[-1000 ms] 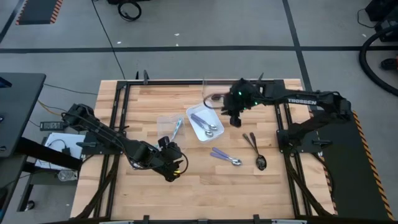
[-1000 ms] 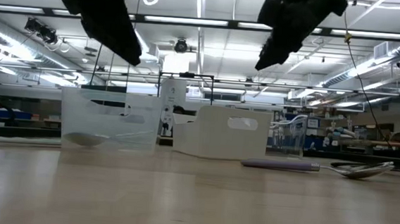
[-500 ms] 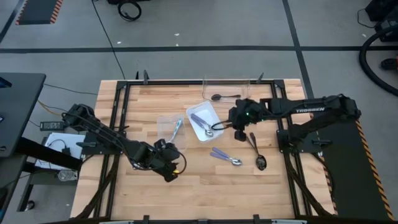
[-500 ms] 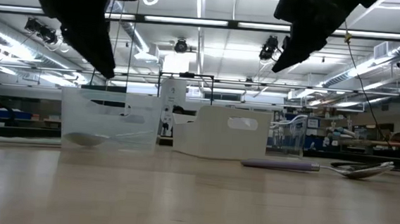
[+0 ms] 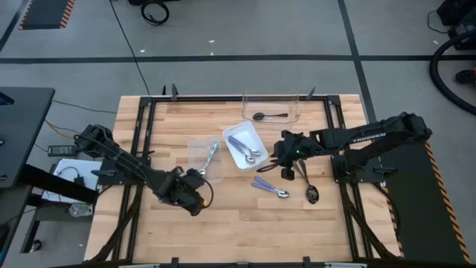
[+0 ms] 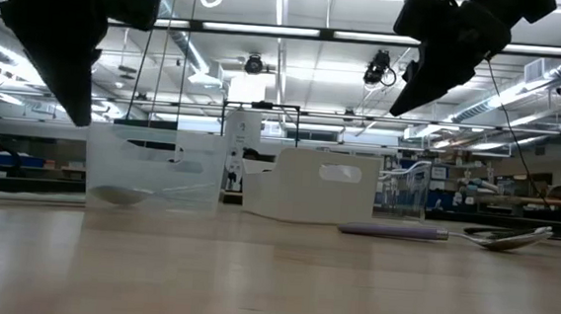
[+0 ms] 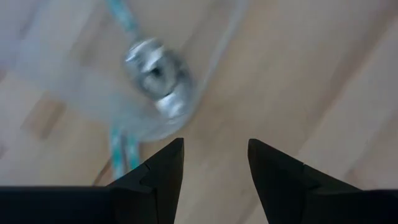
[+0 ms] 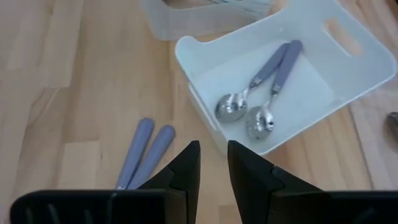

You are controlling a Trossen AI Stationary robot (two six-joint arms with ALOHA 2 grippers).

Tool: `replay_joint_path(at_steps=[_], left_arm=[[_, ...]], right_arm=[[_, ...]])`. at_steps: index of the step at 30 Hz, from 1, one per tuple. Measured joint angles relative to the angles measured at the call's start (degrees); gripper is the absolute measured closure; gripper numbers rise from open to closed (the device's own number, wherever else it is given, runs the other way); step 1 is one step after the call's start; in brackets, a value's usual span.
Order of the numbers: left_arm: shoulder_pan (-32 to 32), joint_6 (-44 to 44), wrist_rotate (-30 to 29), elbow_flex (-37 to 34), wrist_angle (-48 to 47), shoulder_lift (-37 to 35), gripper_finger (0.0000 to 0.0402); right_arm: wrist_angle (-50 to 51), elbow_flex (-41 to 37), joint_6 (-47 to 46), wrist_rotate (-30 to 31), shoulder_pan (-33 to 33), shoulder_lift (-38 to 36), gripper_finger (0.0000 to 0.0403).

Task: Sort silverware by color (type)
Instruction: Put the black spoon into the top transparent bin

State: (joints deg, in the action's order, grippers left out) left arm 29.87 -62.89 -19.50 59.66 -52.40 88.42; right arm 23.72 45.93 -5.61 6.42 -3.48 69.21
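Two purple-handled spoons (image 8: pixel 261 81) lie in the white bin (image 5: pixel 236 134). Another two purple-handled spoons (image 5: pixel 269 187) lie flat on the table, with two dark spoons (image 5: pixel 305 179) to their right. Light-blue-handled spoons (image 7: pixel 158 81) lie in a clear container (image 5: pixel 195 145). A dark spoon (image 5: pixel 268 116) lies in the far clear container (image 5: pixel 294 104). My right gripper (image 8: pixel 213 149) hovers between the bin and the loose purple spoons, narrowly open and empty. My left gripper (image 7: pixel 214 146) hangs open above the near end of the clear container, pointing steeply down.
The black frame rails (image 5: pixel 149 112) border the wooden table on its left, right and far sides. Bare wood (image 5: pixel 245 223) lies along the near edge. In the low view both arms hang well above the table top (image 6: pixel 272 275).
My right gripper has swung from the far clear container toward the near edge and down, ending beside the white bin's near right corner. My left gripper has shifted a little toward the left edge, sunk slightly, tipped further down and rolled. No spoon has moved.
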Motion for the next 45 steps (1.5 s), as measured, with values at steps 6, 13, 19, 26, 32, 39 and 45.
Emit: replay_joint_path(at_steps=[6, 13, 19, 26, 32, 39, 45], left_arm=[[0.38, -4.16, 4.35, -0.04, -4.54, 0.02, 0.0216], [3.2, -6.3, 4.91, -0.04, -4.54, 0.06, 0.022], [4.54, -8.59, 4.67, -0.07, -4.06, 0.93, 0.0228], [5.07, -8.18, 4.65, -0.09, -1.83, 3.44, 0.023], [5.07, -8.44, 4.63, -0.09, -1.36, 3.47, 0.023], [4.94, -6.85, 4.62, -0.09, -1.27, 3.47, 0.023], [5.04, -6.5, 4.54, -0.09, -1.21, 3.47, 0.023]], right_arm=[[-1.57, -1.13, -0.74, 0.11, -2.21, 0.0, 0.0312], [-5.25, -3.29, -0.81, 0.13, -3.27, 0.02, 0.0312], [-4.91, -3.32, -2.51, 0.11, -3.98, 0.01, 0.0312], [-0.76, -3.32, -9.21, 1.33, -7.67, 0.02, 0.0312], [11.63, -3.32, -17.97, 4.57, -10.0, 0.02, 0.0312], [25.3, -3.32, -28.46, 5.29, -6.92, 0.02, 0.03], [25.1, -4.41, -31.47, 4.68, -6.18, 0.03, 0.0249]])
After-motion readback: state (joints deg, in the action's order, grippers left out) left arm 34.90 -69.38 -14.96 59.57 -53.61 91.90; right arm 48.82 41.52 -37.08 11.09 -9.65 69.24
